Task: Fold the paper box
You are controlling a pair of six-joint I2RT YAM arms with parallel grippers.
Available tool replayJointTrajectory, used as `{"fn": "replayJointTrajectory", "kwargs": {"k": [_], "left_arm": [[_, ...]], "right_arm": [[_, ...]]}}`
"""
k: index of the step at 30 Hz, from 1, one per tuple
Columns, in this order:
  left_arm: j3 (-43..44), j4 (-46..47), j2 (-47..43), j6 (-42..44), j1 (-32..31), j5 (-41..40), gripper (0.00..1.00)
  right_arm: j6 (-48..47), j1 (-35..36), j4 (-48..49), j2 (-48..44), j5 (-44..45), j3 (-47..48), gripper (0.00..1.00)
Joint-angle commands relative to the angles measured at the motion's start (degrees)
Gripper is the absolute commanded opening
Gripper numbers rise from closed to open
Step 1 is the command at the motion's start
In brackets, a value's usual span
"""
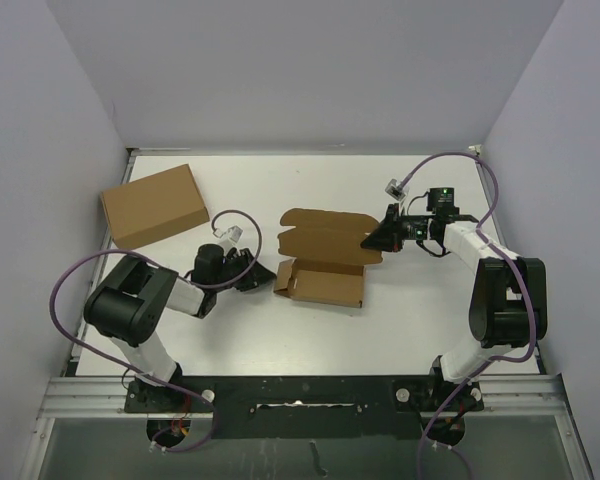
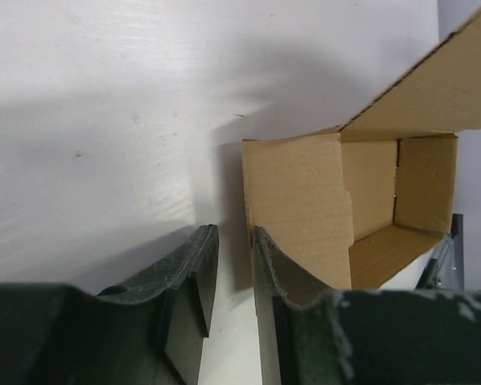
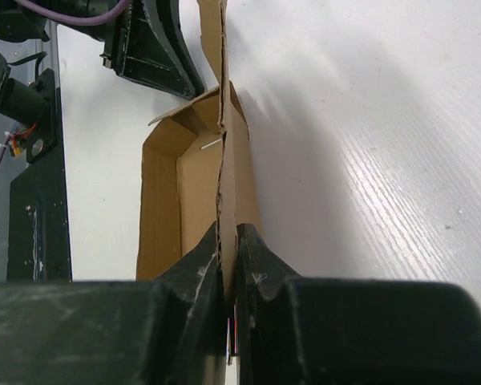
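Note:
The paper box lies partly folded mid-table, its tray walls raised and its lid flap standing open behind. My right gripper is shut on the lid's right edge; in the right wrist view the cardboard sheet runs edge-on between the closed fingertips of the right gripper. My left gripper sits low on the table just left of the box. Its jaws stand slightly apart in the left wrist view, with only bare table between them. The box's left end wall is beside the right finger.
A larger plain brown cardboard box lies at the back left. White walls enclose the table on three sides. The black mounting rail runs along the near edge.

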Motion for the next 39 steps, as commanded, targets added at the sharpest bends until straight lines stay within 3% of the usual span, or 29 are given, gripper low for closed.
{"fn": "replayJointTrajectory", "kwargs": {"k": [1, 14, 24, 30, 39], "left_arm": [[-0.6, 10.0, 1.3, -2.2, -1.0, 5.6, 0.24], [-1.0, 19.1, 4.4, -7.8, -1.7, 8.4, 0.31], [0.6, 10.8, 0.2, -6.3, -4.3, 6.8, 0.42], [2.1, 5.3, -2.1, -4.8, -6.3, 4.7, 0.43], [2.9, 4.1, -3.2, -5.5, -7.7, 3.6, 0.44]], "right_arm": [[-0.4, 0.2, 1.3, 0.4, -2.1, 0.9, 0.00], [-0.5, 0.2, 1.2, 0.4, -2.2, 1.0, 0.00], [-0.6, 0.2, 1.1, 0.6, -2.0, 1.0, 0.00], [-0.6, 0.2, 1.1, 0.4, -2.0, 1.0, 0.00], [-0.6, 0.2, 1.1, 0.4, -2.0, 1.0, 0.00]]}}
